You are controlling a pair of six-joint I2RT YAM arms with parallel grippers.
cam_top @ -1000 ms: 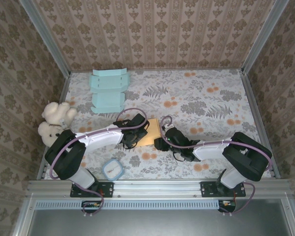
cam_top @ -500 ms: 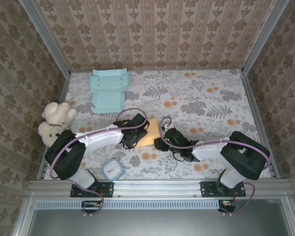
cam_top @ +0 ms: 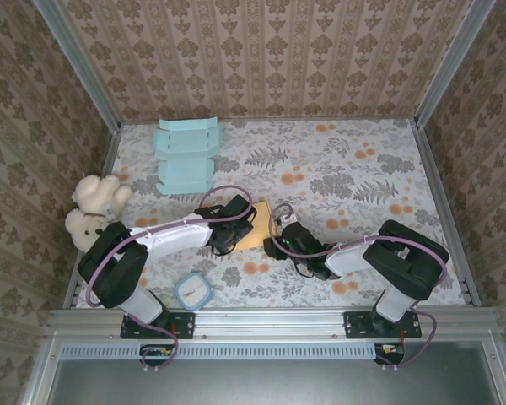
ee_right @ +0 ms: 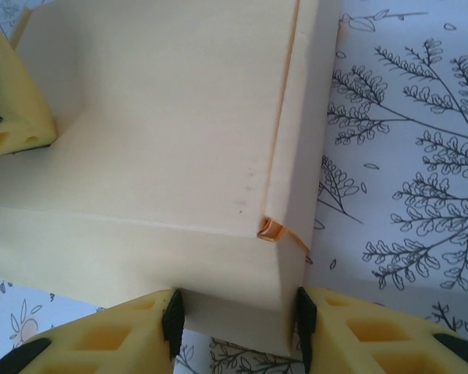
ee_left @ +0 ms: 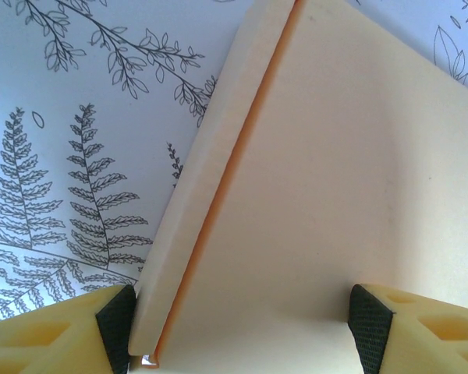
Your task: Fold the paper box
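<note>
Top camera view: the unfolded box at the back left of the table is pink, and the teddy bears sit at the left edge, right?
Not pink. The top external view shows the unfolded box is light blue. It does lie at the back left, and the teddy bears sit at the left edge.

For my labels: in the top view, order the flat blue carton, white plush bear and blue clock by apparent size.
1-2. flat blue carton and white plush bear: largest, too alike to rank.
3. blue clock: clearly smallest.
</note>
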